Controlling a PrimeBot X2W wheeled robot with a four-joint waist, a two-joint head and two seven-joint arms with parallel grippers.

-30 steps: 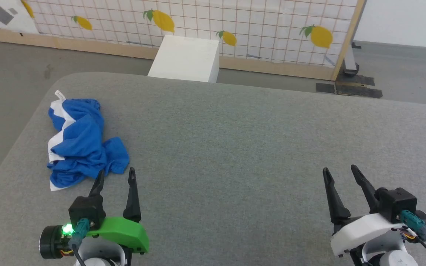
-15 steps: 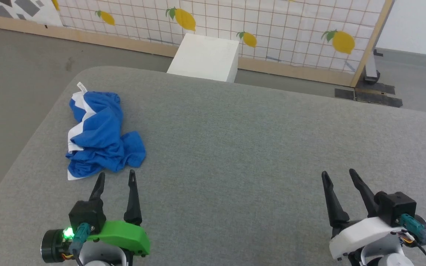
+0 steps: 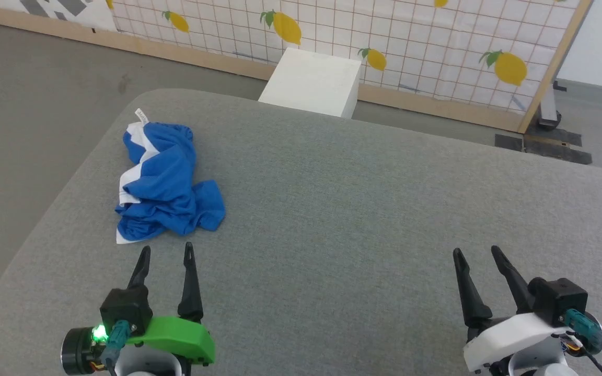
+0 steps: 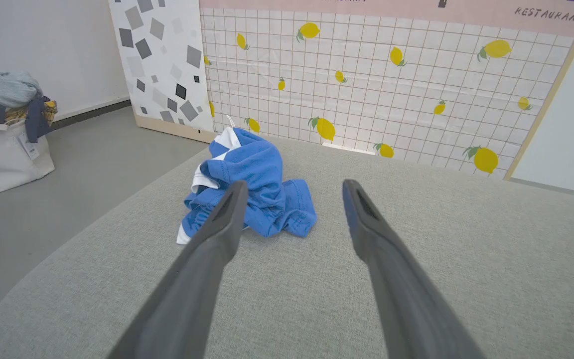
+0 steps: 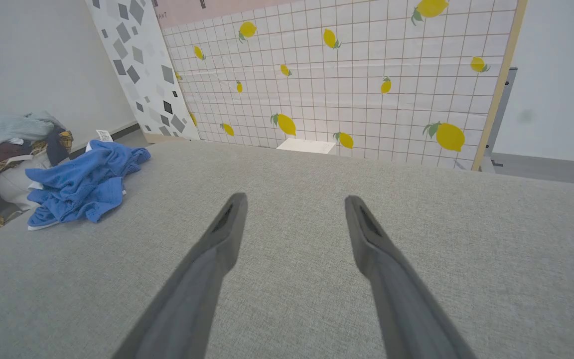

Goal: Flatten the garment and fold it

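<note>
Garment (image 3: 168, 183) was a crumpled heap of bright royal blue, bunched and creased, nothing flat about it. A white band (image 3: 132, 180) ran down its 9 o'clock side, and a small white label (image 3: 141, 116) poked out at the far tip, around 11 o'clock. It lay on the grey padded table (image 3: 358, 209), out at 10 o'clock in the head view and close to the rounded corner.

My left gripper (image 3: 166, 253) hung well above the table with the heap at 12 o'clock just beyond my fingertips, a strip of bare grey between us. Its jaws stood apart and held nothing. My right gripper (image 3: 476, 253) was well away at 4 o'clock in the head view, jaws also spread and empty. From that wrist the blue pile sat off at 9 o'clock.

Against a second ago, the whole head picture had swung. The white box (image 3: 314, 81) and the lemon-print panel (image 3: 411, 36) slid toward 3 o'clock, and the garment slid with them, so that was my camera moving. The heap kept the same shape and the same folds. My left fingertips, which had overlapped its near edge in that view, now sat clear of it.
</note>
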